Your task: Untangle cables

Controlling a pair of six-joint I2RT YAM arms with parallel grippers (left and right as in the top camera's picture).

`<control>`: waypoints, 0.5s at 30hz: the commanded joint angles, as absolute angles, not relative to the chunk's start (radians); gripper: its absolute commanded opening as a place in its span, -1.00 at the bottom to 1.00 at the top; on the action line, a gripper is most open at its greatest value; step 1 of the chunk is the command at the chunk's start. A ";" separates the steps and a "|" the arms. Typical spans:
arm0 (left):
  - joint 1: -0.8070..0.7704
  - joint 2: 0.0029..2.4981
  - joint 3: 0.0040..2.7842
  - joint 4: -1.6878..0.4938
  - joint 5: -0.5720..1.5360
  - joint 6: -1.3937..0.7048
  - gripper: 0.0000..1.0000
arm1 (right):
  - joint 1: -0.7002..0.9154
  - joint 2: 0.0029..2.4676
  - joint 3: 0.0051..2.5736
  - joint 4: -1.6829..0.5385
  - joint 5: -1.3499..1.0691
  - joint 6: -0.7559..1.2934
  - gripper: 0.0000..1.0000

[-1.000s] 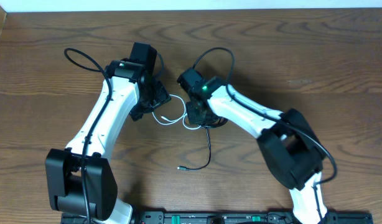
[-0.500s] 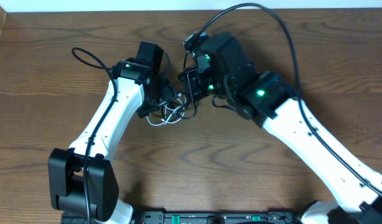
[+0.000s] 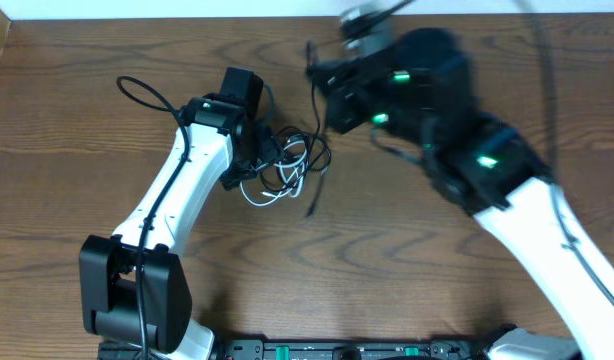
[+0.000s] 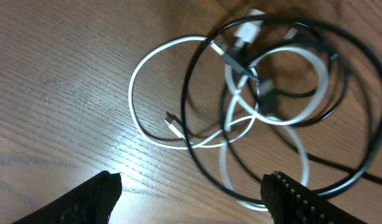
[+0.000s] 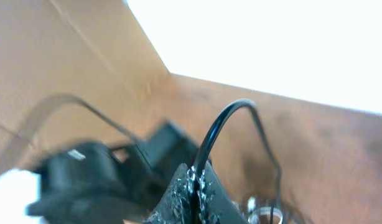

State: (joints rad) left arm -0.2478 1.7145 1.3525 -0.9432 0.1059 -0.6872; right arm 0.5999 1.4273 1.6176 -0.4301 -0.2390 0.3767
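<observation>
One black cable (image 5: 231, 107) pinched in the right gripper (image 5: 194, 177) above the tangle (image 3: 282, 170); left gripper (image 4: 191, 190), spread, should pin the tangle next

Top-down overhead, two close wrist views; cables (image 4: 247, 74) common.

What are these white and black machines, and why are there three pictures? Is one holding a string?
They are two robot arms at a wooden table. One picture looks down from above; the other two come from small cameras on each arm's wrist. On the table lies a tangle of thin cables: a white cable looped through black ones. The left arm's fingers are spread open above the tangle, holding nothing. The right arm's fingers, raised high, are pinched shut on a black cable that hangs down. That arm looks blurry, probably because it is moving.
</observation>
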 commanded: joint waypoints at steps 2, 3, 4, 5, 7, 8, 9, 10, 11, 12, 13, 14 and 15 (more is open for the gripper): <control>-0.249 1.729 1.345 -0.945 0.104 -0.693 0.56 | 0.545 1.310 1.627 -0.344 -0.242 0.350 -0.98; -0.249 1.730 1.345 -0.944 0.104 -0.693 0.55 | 0.531 1.292 1.627 -0.318 -0.242 0.331 -0.98; -0.249 1.730 1.345 -0.944 0.104 -0.693 0.55 | 0.519 1.279 1.627 -0.296 -0.242 0.310 -0.98; -0.249 1.731 1.345 -0.944 0.104 -0.693 0.55 | 0.506 1.266 1.627 -0.271 -0.241 0.286 -0.98; -0.249 1.732 1.345 -0.944 0.104 -0.693 0.55 | 0.477 1.241 1.627 -0.207 -0.229 0.247 -0.97; -0.249 1.732 1.345 -0.944 0.104 -0.693 0.55 | 0.464 1.233 1.627 -0.171 -0.217 0.237 -0.98; -0.249 1.733 1.345 -0.944 0.104 -0.693 0.56 | 0.455 1.228 1.627 -0.143 -0.209 0.228 -0.98; -0.249 1.733 1.345 -0.944 0.104 -0.693 0.56 | 0.447 1.224 1.627 -0.108 -0.204 0.222 -0.98; -0.249 1.733 1.345 -0.944 0.104 -0.693 0.56 | 0.438 1.223 1.627 -0.070 -0.200 0.222 -0.98; -0.249 1.733 1.345 -0.944 0.104 -0.693 0.55 | 0.430 1.222 1.627 -0.038 -0.201 0.222 -0.98; -0.249 1.733 1.345 -0.944 0.104 -0.693 0.56 | 0.424 1.222 1.627 -0.003 -0.200 0.222 -0.98; -0.249 1.733 1.345 -0.945 0.104 -0.693 0.56 | 0.417 1.223 1.627 0.029 -0.200 0.222 -0.98; -0.249 1.733 1.345 -0.945 0.104 -0.693 0.55 | 0.413 1.224 1.627 0.047 -0.196 0.222 -0.98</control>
State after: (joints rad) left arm -0.2481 1.7172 1.3525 -0.9409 0.1059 -0.6872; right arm 0.4316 1.2339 1.6203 0.0059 -0.2195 0.2539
